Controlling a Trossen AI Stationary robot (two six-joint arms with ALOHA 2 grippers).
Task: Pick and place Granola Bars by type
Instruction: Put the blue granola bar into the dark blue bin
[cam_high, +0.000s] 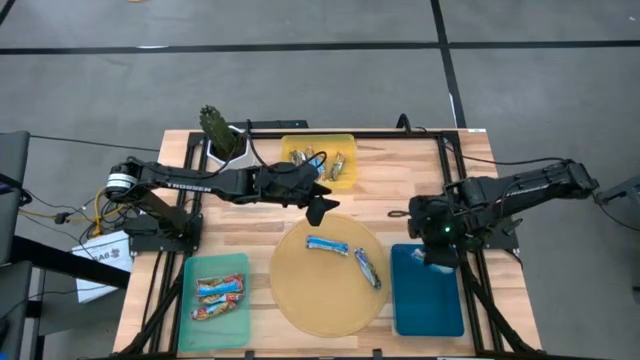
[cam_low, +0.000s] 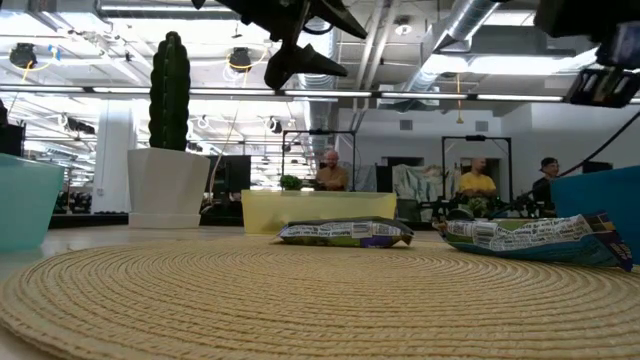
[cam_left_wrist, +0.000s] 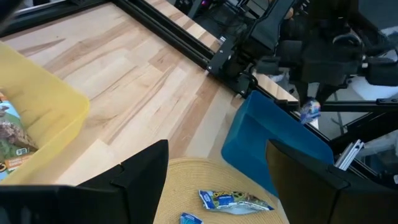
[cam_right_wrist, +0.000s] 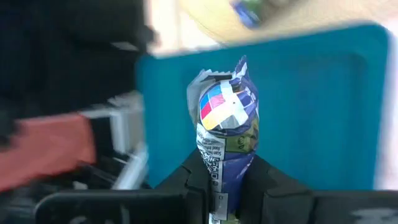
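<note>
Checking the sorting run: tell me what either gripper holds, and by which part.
The right gripper pinches a blue-wrapped granola bar by one end, above the blue tray. The left gripper is open, holding nothing.

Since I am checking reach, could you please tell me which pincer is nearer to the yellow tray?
Left. The left pincer hangs open just in front of the yellow tray, over the round mat's edge. The right pincer is far off above the blue tray, shut on a granola bar.
</note>
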